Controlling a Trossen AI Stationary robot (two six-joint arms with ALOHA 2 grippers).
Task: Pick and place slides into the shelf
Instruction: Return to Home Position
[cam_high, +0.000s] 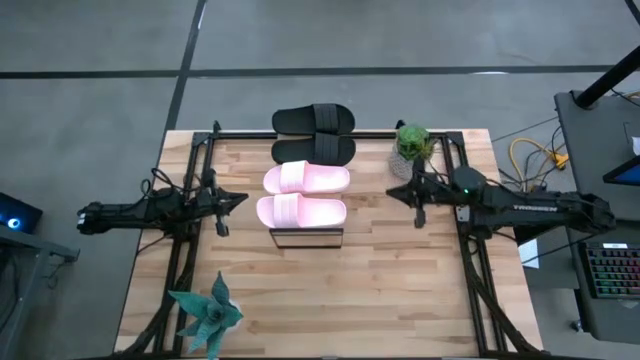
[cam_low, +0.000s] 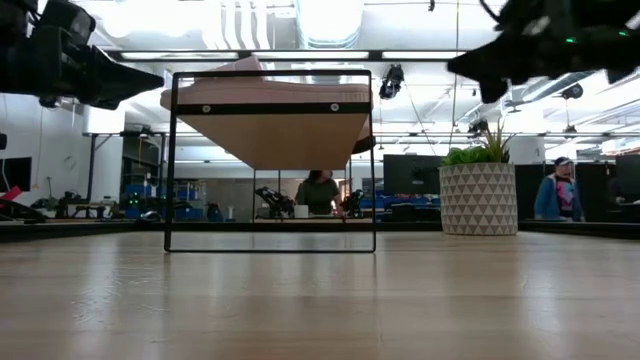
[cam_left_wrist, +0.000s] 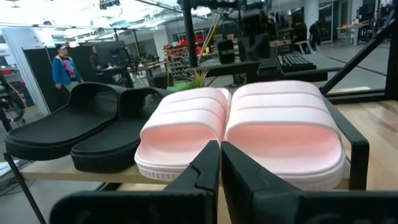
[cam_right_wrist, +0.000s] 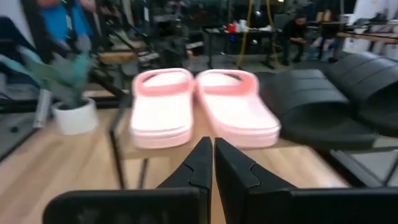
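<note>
Wood bench (cam_high: 330, 300) fills the middle of the high view. The shelf (cam_high: 305, 238) stands at centre, running from about the middle of the bench to the far edge, with a light plank top on a thin black frame. All four slides sit on the shelf top, side by side in a row. The two black slides (cam_high: 314, 121) are at the far end and the two pink slides (cam_high: 303, 195) at the near end, each touching its neighbour.

Left hand (cam_high: 243, 197) hangs just left of the pink slides, above the bench. Its fingers are pressed together and hold nothing. Right hand (cam_high: 390, 192) is on the shelf's right side, a bit farther off. It is also closed tight and empty.

Potted plant (cam_high: 413, 142) sits at the far right of the bench, near the right arm. Spiky plant (cam_high: 208, 312) is at the near left corner.
</note>
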